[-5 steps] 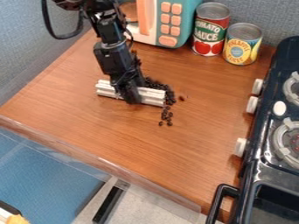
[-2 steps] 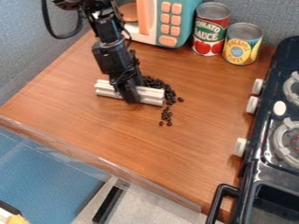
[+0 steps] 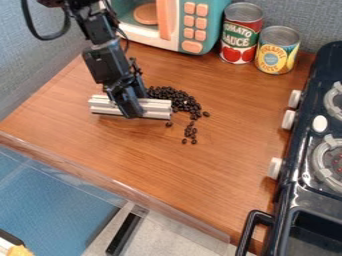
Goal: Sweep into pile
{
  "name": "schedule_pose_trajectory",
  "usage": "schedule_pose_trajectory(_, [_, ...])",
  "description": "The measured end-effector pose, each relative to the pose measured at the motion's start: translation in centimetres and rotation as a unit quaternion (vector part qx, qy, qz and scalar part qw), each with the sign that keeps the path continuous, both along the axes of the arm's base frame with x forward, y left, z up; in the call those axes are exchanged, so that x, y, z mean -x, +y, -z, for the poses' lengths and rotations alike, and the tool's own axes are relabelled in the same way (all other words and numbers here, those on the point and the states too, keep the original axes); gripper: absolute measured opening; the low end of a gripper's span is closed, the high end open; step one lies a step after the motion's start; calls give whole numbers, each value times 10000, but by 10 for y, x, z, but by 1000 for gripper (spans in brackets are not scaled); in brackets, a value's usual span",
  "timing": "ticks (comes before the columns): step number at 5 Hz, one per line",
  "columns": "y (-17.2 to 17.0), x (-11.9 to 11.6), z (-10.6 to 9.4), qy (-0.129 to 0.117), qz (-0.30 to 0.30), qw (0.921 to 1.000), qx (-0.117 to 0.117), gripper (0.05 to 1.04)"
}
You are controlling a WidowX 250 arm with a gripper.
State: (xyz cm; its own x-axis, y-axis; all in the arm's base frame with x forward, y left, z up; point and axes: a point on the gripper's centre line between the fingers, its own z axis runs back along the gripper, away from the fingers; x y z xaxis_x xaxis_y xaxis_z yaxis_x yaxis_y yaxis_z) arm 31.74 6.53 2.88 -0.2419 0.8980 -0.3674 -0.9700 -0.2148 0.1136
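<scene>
The gripper (image 3: 131, 112) hangs over the left middle of the table, shut on a pale grooved metal bar (image 3: 155, 107) that lies crosswise beneath it. Dark beans (image 3: 177, 97) are heaped just behind and to the right of the bar. A thin trail of beans (image 3: 190, 132) runs from the heap toward the front, and a single bean (image 3: 169, 124) lies by the bar's right end. Another bean (image 3: 206, 114) sits apart on the right. The arm hides the part of the table behind it.
A toy microwave (image 3: 194, 25) stands at the back. Right of it are a red can (image 3: 240, 34) and a yellow can (image 3: 276, 51). The toy stove (image 3: 287, 175) lines the right side, and the wooden table's (image 3: 133, 165) front edge slopes down to the right.
The gripper and the bar have shifted left, uncovering more of the bean heap. One bean now shows by the bar's right end, and the bean on the far right has moved very slightly.
</scene>
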Motion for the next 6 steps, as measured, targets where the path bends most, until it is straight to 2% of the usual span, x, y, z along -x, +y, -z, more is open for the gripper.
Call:
schedule_pose_trajectory(1, [0,1,-23,-166,5,9997,183,384])
schedule_pose_trajectory(2, [-7,16,-33,-116,-113,9997,191,384])
schedule_pose_trajectory(3, [-25,33,-31,-30,-86,9999,109,384])
schedule_pose_trajectory(4, [-54,51,-35,-96,-261,9993,-239,384])
schedule_pose_trajectory(5, [-75,60,-23,-19,-769,9945,-711,384])
schedule_pose_trajectory(6, [-86,57,-12,-213,-1202,9858,-1156,384])
